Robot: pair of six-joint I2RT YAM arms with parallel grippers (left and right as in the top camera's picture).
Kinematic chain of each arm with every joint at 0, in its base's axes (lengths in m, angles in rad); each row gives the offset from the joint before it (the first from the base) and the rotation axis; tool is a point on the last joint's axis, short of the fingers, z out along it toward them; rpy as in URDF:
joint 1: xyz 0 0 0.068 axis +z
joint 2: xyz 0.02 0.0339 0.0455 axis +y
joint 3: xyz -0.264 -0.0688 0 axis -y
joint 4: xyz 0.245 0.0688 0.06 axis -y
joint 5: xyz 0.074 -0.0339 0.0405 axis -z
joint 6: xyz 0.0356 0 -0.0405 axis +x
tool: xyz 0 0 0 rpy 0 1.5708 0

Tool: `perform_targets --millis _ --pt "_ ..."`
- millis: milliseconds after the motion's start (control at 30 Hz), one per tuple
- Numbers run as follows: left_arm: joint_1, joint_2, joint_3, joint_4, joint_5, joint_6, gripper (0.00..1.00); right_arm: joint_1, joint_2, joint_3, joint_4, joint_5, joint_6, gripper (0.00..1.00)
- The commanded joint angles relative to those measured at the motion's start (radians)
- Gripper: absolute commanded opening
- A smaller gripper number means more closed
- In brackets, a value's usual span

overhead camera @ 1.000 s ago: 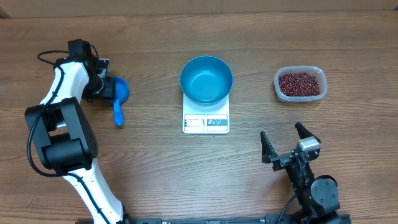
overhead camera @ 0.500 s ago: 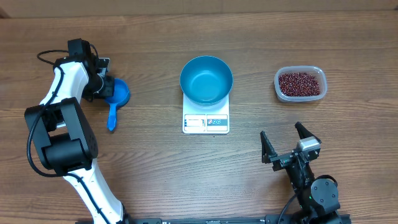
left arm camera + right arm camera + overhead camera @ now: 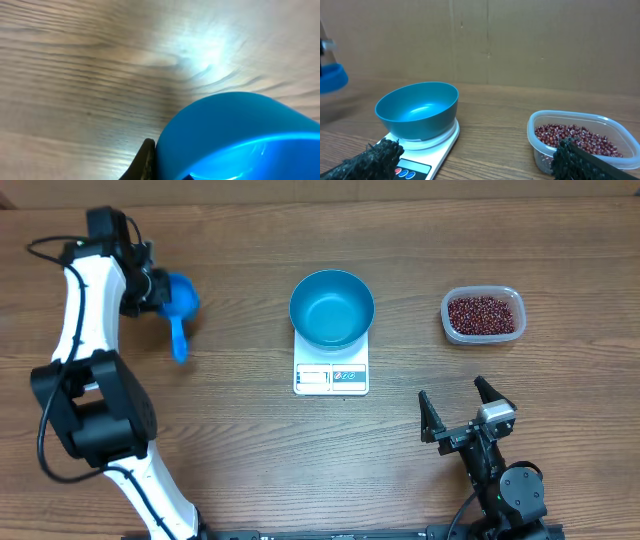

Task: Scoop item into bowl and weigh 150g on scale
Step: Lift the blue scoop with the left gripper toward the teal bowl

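Observation:
My left gripper (image 3: 158,290) is shut on the cup of a small blue scoop (image 3: 180,298) at the far left, its handle pointing toward the near edge. In the left wrist view the scoop (image 3: 240,135) fills the lower right, with one black finger (image 3: 145,162) pressed against its wall. The teal-blue bowl (image 3: 332,308) sits empty on the white scale (image 3: 331,376) at mid-table; both also show in the right wrist view as bowl (image 3: 417,110) and scale (image 3: 422,152). Red-brown beans (image 3: 483,314) lie in a clear tub (image 3: 511,295) at the right. My right gripper (image 3: 466,416) stands open near the front edge.
In the right wrist view the bean tub (image 3: 540,125) is just ahead on the right, and the scoop (image 3: 331,77) shows at the far left edge. A brown cardboard wall (image 3: 520,40) backs the table.
The left gripper closed on the scoop, turned it, and carried it up and toward the table's far left. The right arm has not moved.

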Motion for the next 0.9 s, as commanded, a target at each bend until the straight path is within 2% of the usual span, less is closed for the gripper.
perform_targets --millis 0,33,167,267,400,533,667,867 --pt "-0.001 -0.118 0.067 -0.034 0.148 -0.309 0.04 -0.007 -0.007 -0.011 0.004 0.01 0.002 1.0" --pt "-0.001 -0.151 0.067 -0.048 0.237 -0.363 0.04 -0.007 -0.007 -0.011 0.004 0.01 0.002 1.0" --pt "-0.001 -0.215 0.067 -0.113 0.4 -0.489 0.04 -0.007 -0.007 -0.011 0.004 0.01 0.002 1.0" --pt "-0.001 -0.248 0.067 -0.218 0.422 -0.605 0.04 -0.007 -0.007 -0.011 0.004 0.01 0.002 1.0" --pt "-0.001 -0.255 0.067 -0.349 0.418 -0.685 0.04 -0.007 -0.007 -0.011 0.004 0.01 0.002 1.0" --pt "-0.006 -0.255 0.067 -0.457 0.363 -0.761 0.04 -0.007 -0.007 -0.011 0.004 0.01 0.002 1.0" --pt "-0.044 -0.255 0.067 -0.547 0.247 -0.838 0.04 -0.007 -0.007 -0.011 0.004 0.01 0.002 1.0" --pt "-0.2 -0.255 0.067 -0.592 0.003 -0.95 0.04 -0.007 -0.007 -0.011 0.004 0.01 0.002 1.0"
